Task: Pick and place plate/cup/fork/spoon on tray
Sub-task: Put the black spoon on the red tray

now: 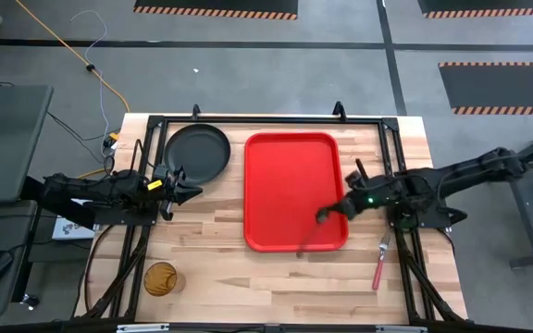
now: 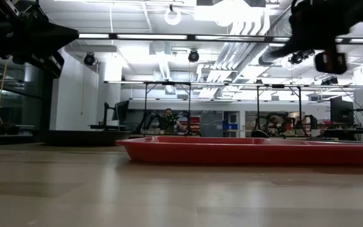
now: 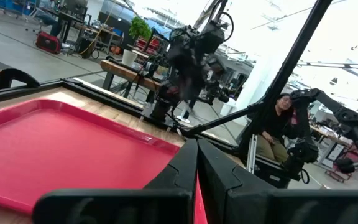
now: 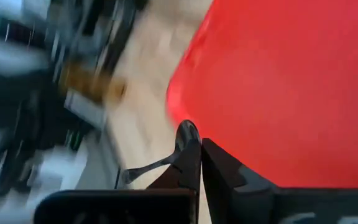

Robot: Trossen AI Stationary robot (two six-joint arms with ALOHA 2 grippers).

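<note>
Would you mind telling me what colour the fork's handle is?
The fork has a red-pink handle, seen best in the high view, lying on the table right of the tray.

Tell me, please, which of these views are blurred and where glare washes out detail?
Right wrist view: motion blur smears everything beyond the tray; the spoon in the right end effector stays fairly sharp. Left wrist view: bright glare whitens the background. Low view: ceiling lights glare. High view: evenly lit, sharp.

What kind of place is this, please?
Probably a robotics lab or workshop: more robot arms on workbenches behind, exposed ceiling ducts, and striped floor markings around the wooden table.
</note>
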